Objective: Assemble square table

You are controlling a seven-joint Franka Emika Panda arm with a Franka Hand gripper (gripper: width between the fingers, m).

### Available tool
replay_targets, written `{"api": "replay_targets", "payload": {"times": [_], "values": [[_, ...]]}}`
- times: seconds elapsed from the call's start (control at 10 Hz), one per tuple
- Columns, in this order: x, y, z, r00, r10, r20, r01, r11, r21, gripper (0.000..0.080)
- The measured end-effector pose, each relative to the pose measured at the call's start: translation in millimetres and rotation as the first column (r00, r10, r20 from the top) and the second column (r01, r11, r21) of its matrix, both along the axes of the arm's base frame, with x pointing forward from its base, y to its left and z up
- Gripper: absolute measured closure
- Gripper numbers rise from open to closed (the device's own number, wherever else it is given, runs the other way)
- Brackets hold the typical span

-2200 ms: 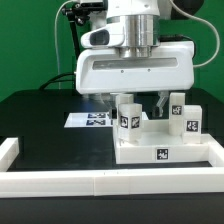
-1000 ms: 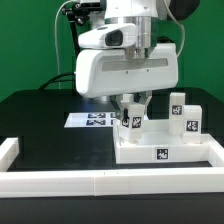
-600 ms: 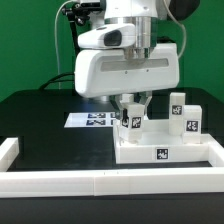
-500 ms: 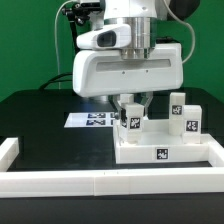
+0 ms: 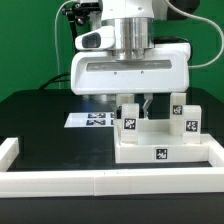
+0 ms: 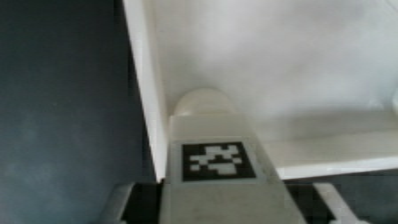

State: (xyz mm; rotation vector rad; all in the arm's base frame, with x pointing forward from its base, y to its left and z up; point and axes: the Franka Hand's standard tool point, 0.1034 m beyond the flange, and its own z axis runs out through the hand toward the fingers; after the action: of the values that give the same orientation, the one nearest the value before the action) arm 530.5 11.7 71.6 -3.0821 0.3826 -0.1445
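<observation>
Directly below the arm's broad white head, the gripper [image 5: 134, 105] stands over the near-left corner of the square table top [image 5: 168, 150], as seen in the exterior view. Its fingers [image 5: 148, 103] reach down beside 1 tagged leg [image 5: 129, 119], which stands upright on that corner. The wrist view looks straight down the same leg [image 6: 214, 150], its black-and-white tag facing the camera, with the dark finger bases flanking it at either side. The jaws appear to pinch this leg, partly closed around its width; actual contact is hidden in both views.

The table top lies flat on the black table [image 5: 40, 125], a tag on its front edge, pressed against the white border rail [image 5: 60, 181] at the exterior view's right. 2 more legs stand upright on the top's right side: 1 nearer [image 5: 190, 122] and 1 behind it [image 5: 178, 106]. A 4th leg stands behind the held leg, at the top's back-left corner.

The marker board [image 5: 92, 120] lies flat on the black surface, just left of the table top and partly hidden behind the held leg.
</observation>
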Motion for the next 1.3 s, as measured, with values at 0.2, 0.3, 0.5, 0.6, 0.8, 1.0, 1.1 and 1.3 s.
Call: {"api": "replay_targets", "payload": {"times": [0.2, 0.3, 0.5, 0.6, 0.8, 1.0, 1.1, 1.3], "values": [[0.8, 0.6, 0.1, 0.978, -0.209, -0.001, 0.209, 0.978, 0.020, 0.0508], [0.7, 0.5, -0.2, 0.956, -0.295, -0.005, 0.295, 0.955, 0.027, 0.0508], [0.9, -0.3, -0.6, 0.896, -0.445, -0.014, 0.445, 0.894, 0.047, 0.0508], [1.0, -0.2, -0.6, 0.870, -0.493, -0.018, 0.493, 0.868, 0.055, 0.0508], [0.7, -0.2, -0.8, 0.803, -0.595, -0.032, 0.596, 0.800, 0.072, 0.0508], [0.4, 0.7, -0.8, 0.833, -0.553, -0.029, 0.553, 0.830, 0.067, 0.0336], [-0.6, 3.6, -1.0, 0.845, -0.534, -0.035, 0.535, 0.842, 0.063, 0.0200], [-0.8, 5.6, -1.1, 0.932, -0.361, -0.021, 0.362, 0.931, 0.050, 0.0159]]}}
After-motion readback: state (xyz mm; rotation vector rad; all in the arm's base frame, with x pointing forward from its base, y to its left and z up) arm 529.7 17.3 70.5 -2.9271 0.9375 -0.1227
